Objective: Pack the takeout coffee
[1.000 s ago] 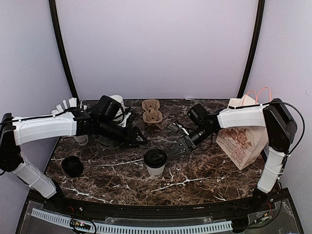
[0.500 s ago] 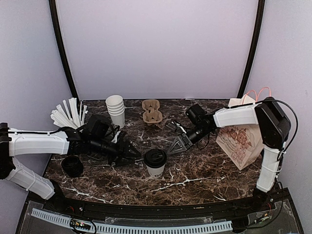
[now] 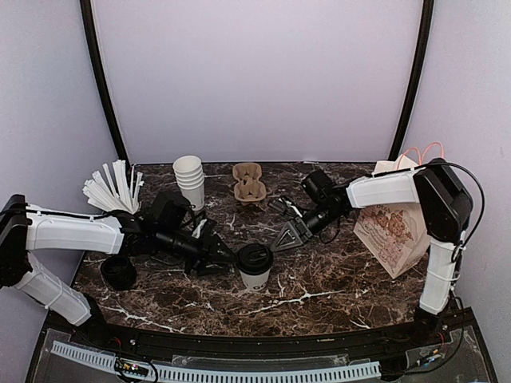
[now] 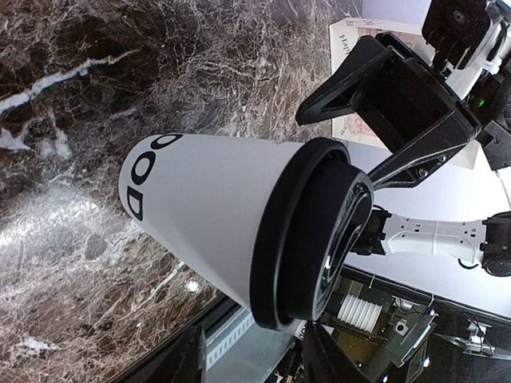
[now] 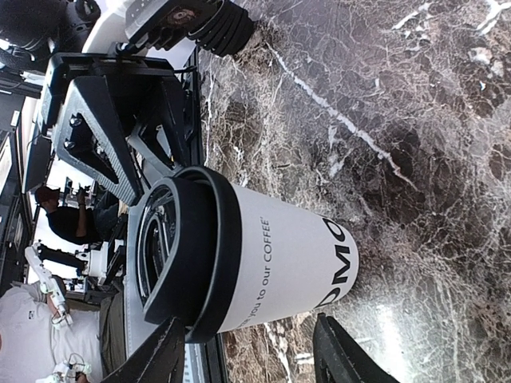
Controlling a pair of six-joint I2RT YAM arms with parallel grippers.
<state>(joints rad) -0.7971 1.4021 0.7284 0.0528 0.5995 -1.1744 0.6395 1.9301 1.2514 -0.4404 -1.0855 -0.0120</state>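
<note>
The takeout coffee [image 3: 255, 267], a white paper cup with black lettering and a round black lid, stands upright on the dark marble table [image 3: 335, 287], near the front and about midway between the two arms. The left gripper [image 3: 226, 257] lies low over the table just left of the cup, pointing at it. Its jaws are spread and grasp nothing, and its wrist view shows the cup close ahead of the fingers rather than between them. The right gripper [image 3: 281, 242] hangs behind and to the right of the cup, angled down toward it and clear of it. Its jaws are also parted and empty.

A stack of nested white cups [image 3: 189, 177] stands at the back left. A bundle of white paper-wrapped straws [image 3: 110, 187] fans out further left, above the left arm. A brown pulp cup carrier [image 3: 248, 182] sits at the back centre. A printed paper bag [image 3: 395, 231] with pink handles stands at the right edge, partly behind the right arm. A round black thing [image 3: 118, 272] rests near the front left; whether it is one lid or several is not clear
</note>
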